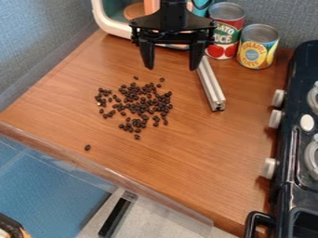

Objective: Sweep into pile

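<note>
Although the dark beans (144, 106) already lie mostly together, they form a loose scatter left of the middle of the wooden counter (186, 153), with 1 stray bean (88, 147) well apart toward the near left edge. Right of them lies a metal bar (212, 88), probably the sweeping tool. The claw (171, 69) hangs on the far side of the beans, released, its 2 fingers wide apart with nothing between them; the right one overlaps the bar's far end in the view (whether they touch, I can't tell). Farther out are 2 cans (227, 28) at the far right and the black stove (287, 153) along the right side. The step in hand looks like getting ready to sweep; next, the claw should line up over the bar, lower and grip it.
</note>
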### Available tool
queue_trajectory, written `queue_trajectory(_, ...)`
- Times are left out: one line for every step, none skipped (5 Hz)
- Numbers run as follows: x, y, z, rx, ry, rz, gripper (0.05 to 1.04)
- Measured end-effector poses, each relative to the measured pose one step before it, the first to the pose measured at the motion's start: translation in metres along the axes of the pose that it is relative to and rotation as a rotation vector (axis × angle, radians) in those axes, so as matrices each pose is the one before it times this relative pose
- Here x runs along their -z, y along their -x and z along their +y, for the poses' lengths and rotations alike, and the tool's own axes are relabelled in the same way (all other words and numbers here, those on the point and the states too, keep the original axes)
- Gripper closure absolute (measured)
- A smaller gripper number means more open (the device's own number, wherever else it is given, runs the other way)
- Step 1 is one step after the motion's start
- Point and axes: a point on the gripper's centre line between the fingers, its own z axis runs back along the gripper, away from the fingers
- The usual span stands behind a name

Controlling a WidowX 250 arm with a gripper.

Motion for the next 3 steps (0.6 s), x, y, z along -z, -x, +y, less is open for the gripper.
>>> queue_trajectory(0.01123,0.00399,-0.00029,-0.0074,-0.0143,0.0339,0.083)
queue_trajectory(0.0159,-0.00927,-0.00871,-0.0585,-0.0092,0.0207,0.083)
queue_trajectory(0.01377,-0.01242,-0.01044,-0.0863,0.0055,0.0042,0.083)
